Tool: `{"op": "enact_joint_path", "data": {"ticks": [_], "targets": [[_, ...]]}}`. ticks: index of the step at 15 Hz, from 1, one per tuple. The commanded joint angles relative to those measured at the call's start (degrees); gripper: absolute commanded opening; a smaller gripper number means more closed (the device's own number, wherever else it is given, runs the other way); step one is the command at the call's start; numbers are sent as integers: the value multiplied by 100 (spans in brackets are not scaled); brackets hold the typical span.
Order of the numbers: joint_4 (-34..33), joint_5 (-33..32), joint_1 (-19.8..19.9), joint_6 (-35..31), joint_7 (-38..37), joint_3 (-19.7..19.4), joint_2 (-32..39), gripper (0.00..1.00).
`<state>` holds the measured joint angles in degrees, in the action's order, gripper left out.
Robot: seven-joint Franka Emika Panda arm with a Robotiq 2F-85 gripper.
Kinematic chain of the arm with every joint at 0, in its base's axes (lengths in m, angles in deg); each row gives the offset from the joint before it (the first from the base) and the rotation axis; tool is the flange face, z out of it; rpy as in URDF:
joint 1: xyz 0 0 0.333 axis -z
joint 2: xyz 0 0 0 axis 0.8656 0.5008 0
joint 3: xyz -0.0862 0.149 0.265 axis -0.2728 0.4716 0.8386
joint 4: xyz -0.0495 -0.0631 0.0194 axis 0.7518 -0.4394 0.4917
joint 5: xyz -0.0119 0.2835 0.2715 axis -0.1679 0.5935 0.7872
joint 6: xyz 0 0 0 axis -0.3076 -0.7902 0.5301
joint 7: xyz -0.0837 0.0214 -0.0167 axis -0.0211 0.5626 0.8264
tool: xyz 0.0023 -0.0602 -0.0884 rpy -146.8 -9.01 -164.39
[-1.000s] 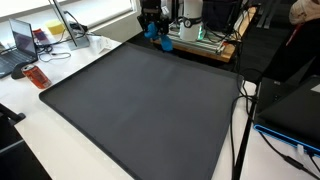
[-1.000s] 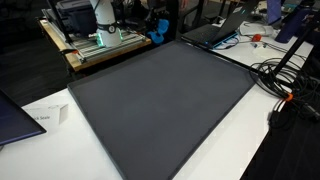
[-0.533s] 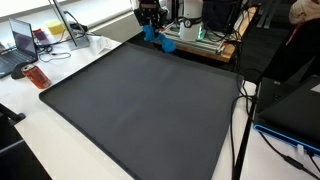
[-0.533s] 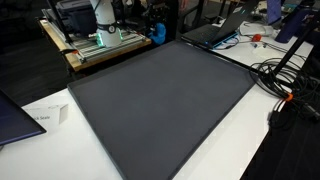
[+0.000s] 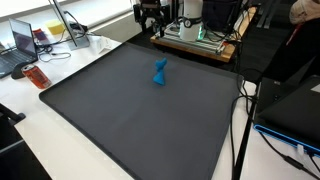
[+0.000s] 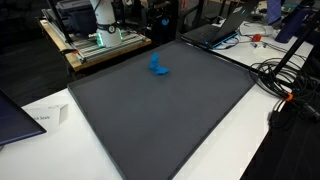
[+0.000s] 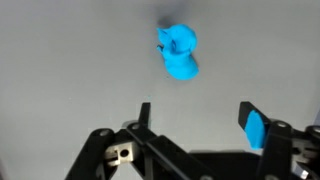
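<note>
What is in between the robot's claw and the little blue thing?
Nothing visible. In the wrist view the open gripper looks straight at the blue object, with only bare mat between them. In both exterior views the object lies alone on the mat.

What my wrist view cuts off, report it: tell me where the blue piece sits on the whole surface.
Observer: The blue piece lies on a large dark mat, off centre, bare mat all around it.
Operator: Give me the mat's surroundings.
Observer: It rests on a white table; an orange thing lies off the mat beside one corner.
Operator: Report my height.
Observer: The fingers hang high over the mat, roughly above the piece.
</note>
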<state>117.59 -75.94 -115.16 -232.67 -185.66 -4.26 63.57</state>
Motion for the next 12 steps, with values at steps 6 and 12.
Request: {"op": "enact_joint_path", "data": {"ticks": [6,12], "targets": [[-191,15,184,-69,-205,274,-263,100],[-492,16,383,-151,-1037,758,241,100]]}}
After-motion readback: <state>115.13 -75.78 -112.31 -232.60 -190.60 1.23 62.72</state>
